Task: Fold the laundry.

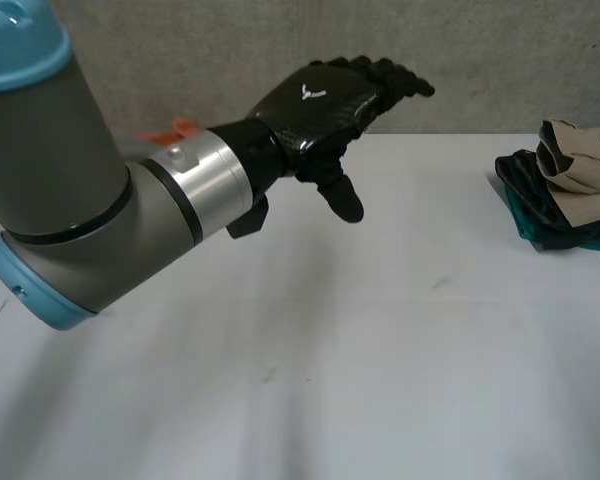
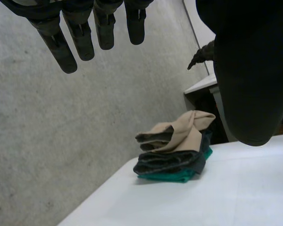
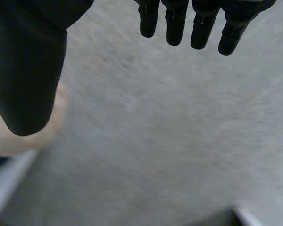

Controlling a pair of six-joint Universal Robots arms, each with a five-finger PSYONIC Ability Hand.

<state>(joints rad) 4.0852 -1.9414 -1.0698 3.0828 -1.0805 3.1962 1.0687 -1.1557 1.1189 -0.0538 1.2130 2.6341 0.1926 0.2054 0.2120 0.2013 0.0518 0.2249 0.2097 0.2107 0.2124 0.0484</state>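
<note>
Three views record one moment. In the head view we see the left arm [image 1: 70,190] reaching in from the left. Its left hand [image 1: 320,105] is raised in the air above the white counter [image 1: 380,350], well apart from the laundry pile [image 1: 565,185]. That pile sits at the counter's far right, near the grey wall [image 1: 230,50]. From this angle we make out a beige cloth [image 1: 580,160] lying on top of darker cloth. A small orange thing [image 1: 175,128] shows just behind the arm; we cannot tell what it is.

The left wrist view adds what the head view leaves unclear. The fingers [image 2: 56,42] are straight and stand apart from the thumb, with nothing between them. Beyond the fingertips the pile is seen from the side, which lets us read its layers. The beige cloth is crumpled on top, a dark cloth [image 2: 170,162] lies beneath it and a teal cloth [image 2: 170,177] lies at the bottom. All of it rests on the counter close to its edge by the wall.

In the right wrist view we find the right hand [image 3: 28,61] held before the grey wall. Its fingers are straight, the thumb is set apart, and it grasps nothing.
</note>
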